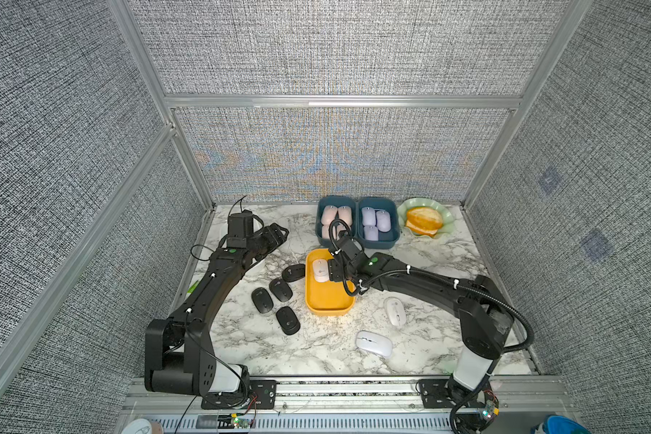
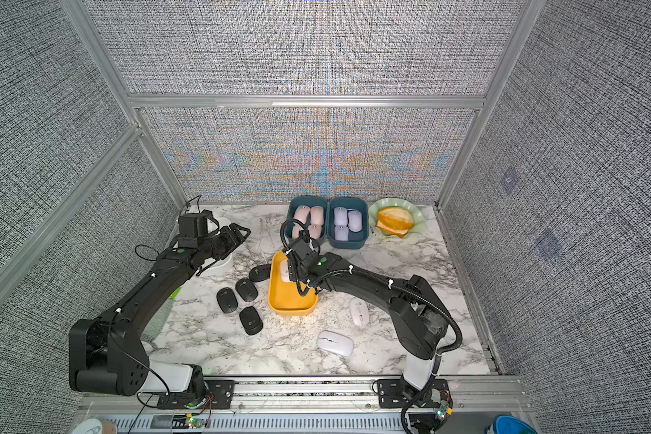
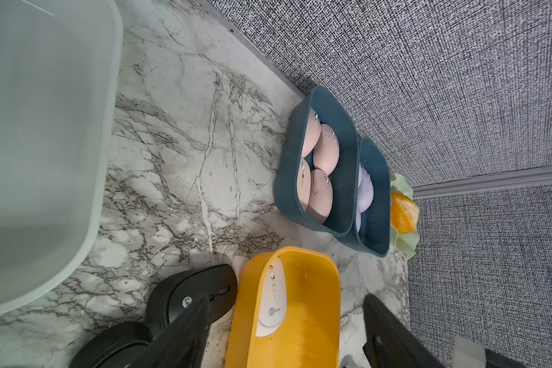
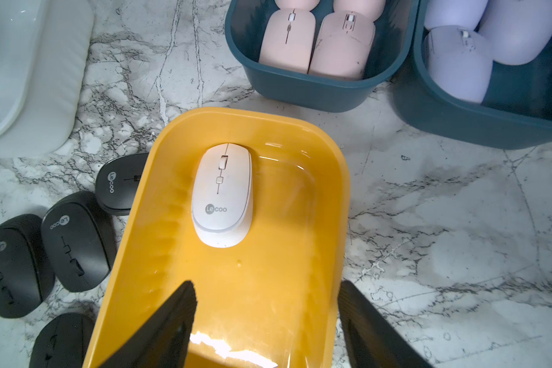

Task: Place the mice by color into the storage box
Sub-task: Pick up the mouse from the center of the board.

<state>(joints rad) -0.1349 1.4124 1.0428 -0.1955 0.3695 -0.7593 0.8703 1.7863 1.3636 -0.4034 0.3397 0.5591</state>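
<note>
A yellow storage box point(image 1: 329, 310) stands mid-table with one white mouse point(image 1: 319, 268) lying in its far end. My right gripper point(image 1: 334, 271) hovers open over that box, just to the right of the mouse point(image 4: 222, 194), with nothing between its fingers point(image 4: 185, 306). Two more white mice point(image 1: 394, 311) point(image 1: 374, 342) lie on the marble to the box's right. Several black mice point(image 1: 280, 288) lie to its left. Pink mice point(image 1: 337, 216) fill one blue box and lilac mice point(image 1: 376, 221) the blue box beside it. At the back left my left gripper point(image 1: 284, 233) is held open and empty.
A green scalloped dish point(image 1: 444, 216) with an orange bread roll point(image 1: 424, 218) sits at the back right corner. Under the left arm stands a white tub point(image 2: 218, 263). Textured walls with metal rails enclose the table on three sides.
</note>
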